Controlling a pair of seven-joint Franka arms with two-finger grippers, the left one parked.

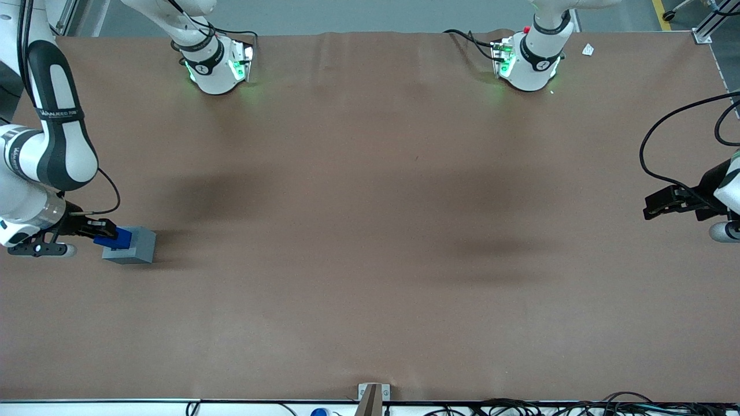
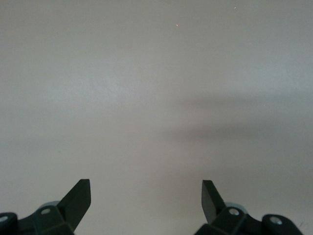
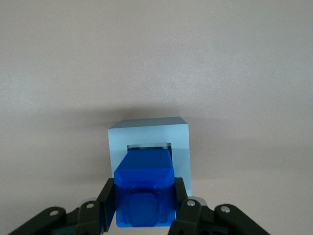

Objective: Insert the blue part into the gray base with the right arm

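The gray base (image 1: pixel 134 247) is a light gray cube held above the brown table at the working arm's end. My right arm's gripper (image 1: pixel 104 233) is shut on the blue part (image 1: pixel 115 238) and holds it over the base's top. In the right wrist view the black fingers (image 3: pixel 108 199) clamp the blue part (image 3: pixel 145 188) from both sides. Its far end reaches into the square recess of the gray base (image 3: pixel 179 139). I cannot tell how deep it sits.
The brown table cover (image 1: pixel 370 231) stretches wide toward the parked arm's end. Two robot bases (image 1: pixel 217 63) stand at the edge farthest from the front camera. A small bracket (image 1: pixel 373 396) sits at the near edge, with cables beside it.
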